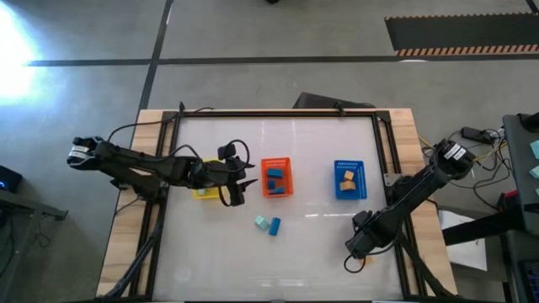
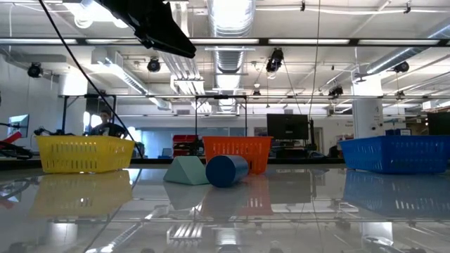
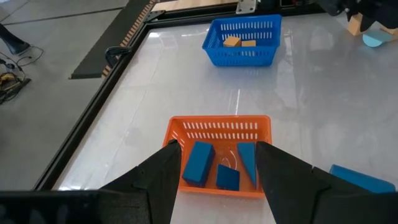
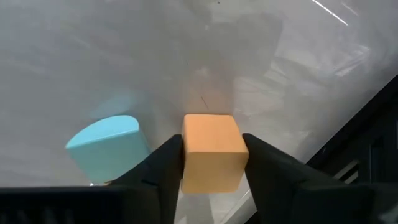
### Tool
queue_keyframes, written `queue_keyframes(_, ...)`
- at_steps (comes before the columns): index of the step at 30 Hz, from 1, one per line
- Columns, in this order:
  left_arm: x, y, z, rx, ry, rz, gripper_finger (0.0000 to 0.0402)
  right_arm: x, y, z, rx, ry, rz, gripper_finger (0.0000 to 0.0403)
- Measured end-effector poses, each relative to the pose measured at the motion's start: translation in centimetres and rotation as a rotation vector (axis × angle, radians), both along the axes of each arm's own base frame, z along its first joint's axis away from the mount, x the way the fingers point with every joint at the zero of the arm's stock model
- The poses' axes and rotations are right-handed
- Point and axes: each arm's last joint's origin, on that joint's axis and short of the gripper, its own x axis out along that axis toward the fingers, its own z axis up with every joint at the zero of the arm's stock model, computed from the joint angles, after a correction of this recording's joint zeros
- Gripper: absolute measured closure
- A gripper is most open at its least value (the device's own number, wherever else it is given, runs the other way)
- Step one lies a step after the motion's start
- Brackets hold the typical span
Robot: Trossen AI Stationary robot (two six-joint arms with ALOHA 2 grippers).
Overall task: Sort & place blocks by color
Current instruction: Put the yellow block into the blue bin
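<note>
— So where is the orange cube (image 4: 211, 158)?

— Low in the right wrist view, centre of the frame, clamped between the right gripper (image 4: 211, 163)'s two dark fingers; both pads touch its sides. It is a plain pale-orange cube with soft edges. Just beside it, lower left, sits a pale teal block (image 4: 109, 152) with a rounded top.

— Does the high view show that grasp?

— No. There the right gripper (image 1: 357, 249) is only a dark shape at the lower right of the table (image 1: 320, 261), and the cube is too small to make out.

— And the other blocks?

— In the left wrist view, three blue blocks (image 3: 219, 167) lie in the orange basket (image 3: 219, 129), and two orange blocks (image 3: 239, 43) in the blue basket (image 3: 242, 38) at the upper middle. From overhead, a teal block (image 1: 262, 222) and a blue one (image 1: 274, 226) touch at lower centre. The low view alone shows their forms: a teal wedge (image 2: 186, 171) and a blue cylinder (image 2: 226, 170) lying end-on.

— The left gripper (image 1: 238, 187)?

— Released, fingers spread, holding nothing, hanging left of centre between the yellow basket (image 1: 202, 192) and the orange one.

— Any writing?

— None I can read.
</note>
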Motion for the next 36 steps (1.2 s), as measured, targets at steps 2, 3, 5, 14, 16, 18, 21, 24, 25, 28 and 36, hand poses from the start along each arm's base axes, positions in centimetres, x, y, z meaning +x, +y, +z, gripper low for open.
queue_keyframes(2, 0.0, 0.0, 0.0, 0.000, 0.000, 0.000, 0.0212, 0.0, 0.0, 0.0, 0.000, 0.000, 0.000, 0.0274)
queue_keyframes(3, 0.0, 0.0, 0.0, 0.000, 0.000, 0.000, 0.0212, 0.0, 0.0, 0.0, -0.001, 0.001, 0.000, 0.0280)
queue_keyframes(5, 0.0, 0.0, 0.0, 0.000, -0.001, 0.000, 0.0212, 0.0, 0.0, 0.0, -0.004, 0.004, 0.000, 0.0282)
queue_keyframes(14, 0.0, 0.0, 0.0, 0.000, -0.001, 0.000, 0.0212, -0.2, -0.6, 0.3, -0.030, 0.016, 0.015, 0.0279)
queue_keyframes(16, 0.0, 0.0, 0.0, 0.000, -0.001, 0.000, 0.0212, -0.3, -0.9, 0.6, -0.036, 0.023, 0.018, 0.0278)
queue_keyframes(18, 0.0, 0.0, 0.0, 0.000, -0.002, 0.000, 0.0212, -0.5, -1.3, 0.9, -0.044, 0.020, 0.016, 0.0278)
queue_keyframes(21, 0.0, 0.0, 0.0, 0.000, -0.002, 0.000, 0.0212, -0.5, -1.7, 1.5, -0.067, -0.027, 0.011, 0.0280)
queue_keyframes(24, 0.0, 0.0, 0.0, 0.000, -0.002, 0.000, 0.0212, -0.5, -2.2, 2.2, -0.092, -0.096, 0.003, 0.0278)
queue_keyframes(25, 0.0, 0.0, 0.0, 0.000, -0.002, 0.000, 0.0212, -0.4, -2.3, 2.4, -0.103, -0.120, -0.001, 0.0278)
queue_keyframes(28, 0.0, 0.0, 0.0, 0.000, -0.002, 0.000, 0.0212, -0.4, -2.7, 3.0, -0.149, -0.200, -0.006, 0.0278)
queue_keyframes(36, 0.0, 0.0, 0.0, -0.001, -0.002, 0.000, 0.0212, 0.4, -3.4, 3.6, -0.347, -0.454, 0.068, 0.0277)
